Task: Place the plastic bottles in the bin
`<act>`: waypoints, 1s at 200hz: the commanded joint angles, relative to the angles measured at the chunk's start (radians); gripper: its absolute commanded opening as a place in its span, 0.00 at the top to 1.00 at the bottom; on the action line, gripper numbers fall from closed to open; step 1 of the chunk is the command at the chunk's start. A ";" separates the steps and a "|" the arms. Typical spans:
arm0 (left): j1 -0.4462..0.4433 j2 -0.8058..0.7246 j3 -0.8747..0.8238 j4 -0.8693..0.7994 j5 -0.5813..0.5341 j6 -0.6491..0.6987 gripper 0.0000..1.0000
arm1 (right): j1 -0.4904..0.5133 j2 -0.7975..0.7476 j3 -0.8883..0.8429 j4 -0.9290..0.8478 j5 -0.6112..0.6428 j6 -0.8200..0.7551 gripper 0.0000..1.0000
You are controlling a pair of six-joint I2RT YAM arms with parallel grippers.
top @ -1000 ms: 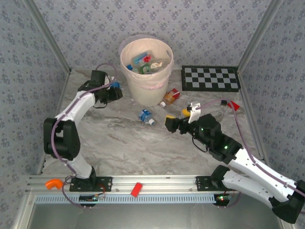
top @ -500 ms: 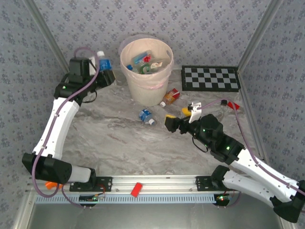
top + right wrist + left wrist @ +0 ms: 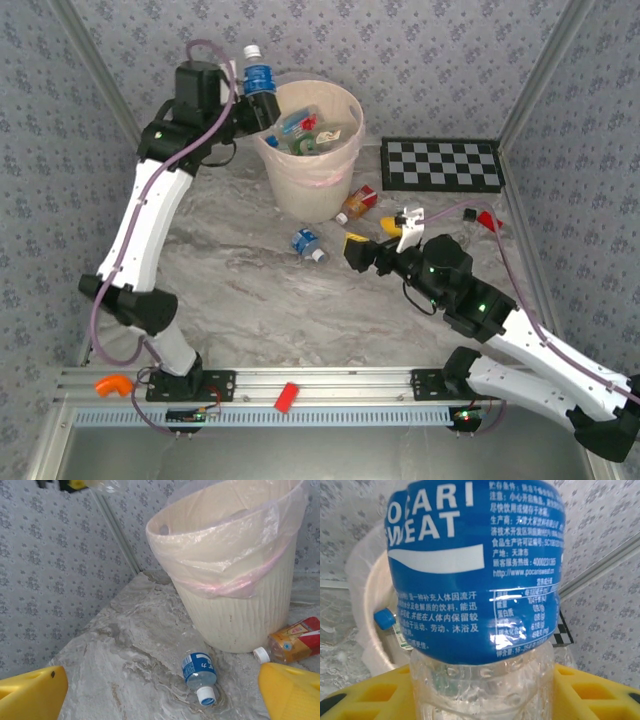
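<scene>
- Grey marble-look table (image 3: 250,290) enclosed by blue-grey patterned wallpaper walls, with a black-and-white checkerboard (image 3: 442,165) at far right.
- Large round peach-cream plastic bin (image 3: 300,195) with clear liner at the far middle, already holding several crushed bottles (image 3: 305,133).
- Left end effector (image 3: 262,108) raised at the bin's left rim, clamped around a clear plastic bottle with blue label (image 3: 258,78), cap upward.
- Right end effector (image 3: 356,252) high over the table, yellow fingers spread wide, holding nothing.
- Small clear blue-labelled bottle (image 3: 307,243) lying on the table near the bin's base.
- Orange-red bottle with white cap (image 3: 358,203) just beside that base, on the right.
</scene>
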 commanded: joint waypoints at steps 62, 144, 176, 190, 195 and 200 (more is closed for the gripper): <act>-0.032 0.296 0.413 -0.210 -0.046 -0.020 0.46 | 0.015 -0.048 0.092 -0.018 0.075 -0.061 0.01; -0.032 0.326 0.431 -0.220 -0.054 -0.014 0.44 | 0.016 -0.048 0.074 -0.012 0.079 -0.067 0.01; -0.032 0.329 0.431 -0.223 -0.058 -0.009 0.43 | 0.015 -0.044 0.068 -0.007 0.076 -0.065 0.01; -0.032 0.331 0.431 -0.223 -0.058 -0.010 0.43 | 0.015 -0.042 0.069 -0.005 0.076 -0.064 0.01; -0.032 0.331 0.431 -0.222 -0.059 -0.009 0.43 | 0.015 -0.042 0.069 -0.005 0.075 -0.064 0.01; -0.032 0.331 0.431 -0.222 -0.060 -0.009 0.43 | 0.015 -0.042 0.068 -0.006 0.075 -0.064 0.00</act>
